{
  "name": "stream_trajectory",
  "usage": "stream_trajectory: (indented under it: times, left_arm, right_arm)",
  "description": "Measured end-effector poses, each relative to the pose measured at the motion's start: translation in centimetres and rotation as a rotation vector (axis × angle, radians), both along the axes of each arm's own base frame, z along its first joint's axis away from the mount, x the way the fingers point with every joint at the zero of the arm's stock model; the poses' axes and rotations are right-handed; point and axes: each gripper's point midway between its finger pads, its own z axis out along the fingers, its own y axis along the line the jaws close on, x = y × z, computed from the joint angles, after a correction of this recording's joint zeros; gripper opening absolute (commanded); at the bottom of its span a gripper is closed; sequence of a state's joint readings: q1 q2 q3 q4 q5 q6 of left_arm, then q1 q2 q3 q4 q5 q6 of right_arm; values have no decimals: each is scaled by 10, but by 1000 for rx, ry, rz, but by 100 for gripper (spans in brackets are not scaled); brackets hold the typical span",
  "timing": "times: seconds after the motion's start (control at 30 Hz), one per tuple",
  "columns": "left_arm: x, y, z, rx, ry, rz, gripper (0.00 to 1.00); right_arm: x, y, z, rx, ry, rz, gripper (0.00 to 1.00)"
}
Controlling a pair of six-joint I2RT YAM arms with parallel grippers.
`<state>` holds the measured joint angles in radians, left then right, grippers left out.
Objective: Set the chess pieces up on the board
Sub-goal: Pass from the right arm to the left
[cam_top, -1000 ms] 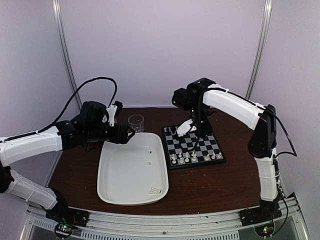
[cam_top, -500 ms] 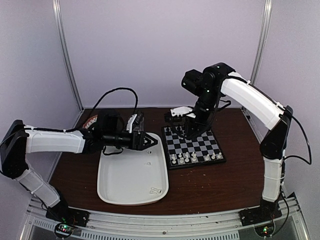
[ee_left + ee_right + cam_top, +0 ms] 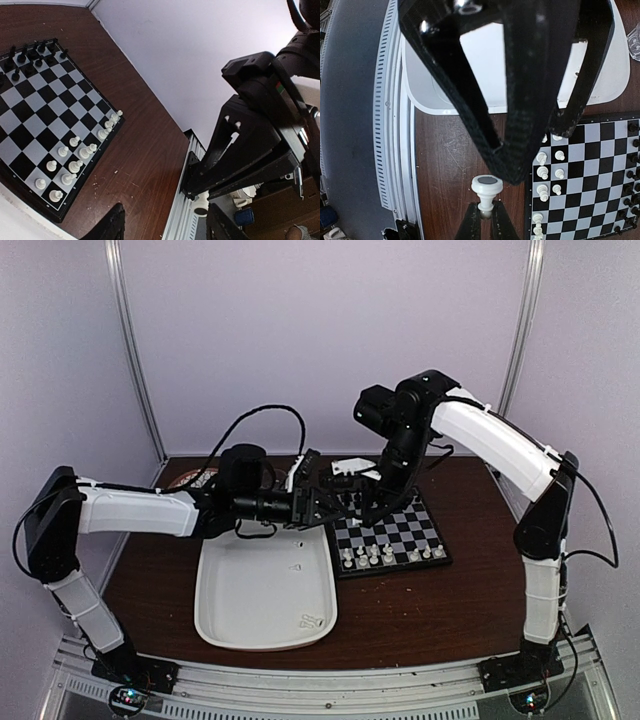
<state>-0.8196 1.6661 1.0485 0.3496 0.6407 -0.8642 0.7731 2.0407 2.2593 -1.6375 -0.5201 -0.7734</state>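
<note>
Where the right gripper [image 3: 484, 216] clamps, a chess piece [image 3: 487, 186] (white) sits.

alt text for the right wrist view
The right gripper pinches a white piece just below the looming left gripper. Behind lie the tray and the board with more white pieces.

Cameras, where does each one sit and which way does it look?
Top external: above and behind the bases, looking down at the table; left arm and right arm show.
Left wrist: on the left arm, facing the board; the open left gripper shows.
Right wrist: looking down past the left gripper at tray and board; right gripper pinches a chess piece.
Shared: all see the board.
</note>
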Motion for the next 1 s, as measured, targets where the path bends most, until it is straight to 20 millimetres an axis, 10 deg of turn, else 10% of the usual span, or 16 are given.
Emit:
stream_trajectory:
  times: [1.0]
  left_arm:
    - [-17,-21,1,-40,65,-132,31]
  right_arm:
    - [11,4,-9,-21,-18,-44,5]
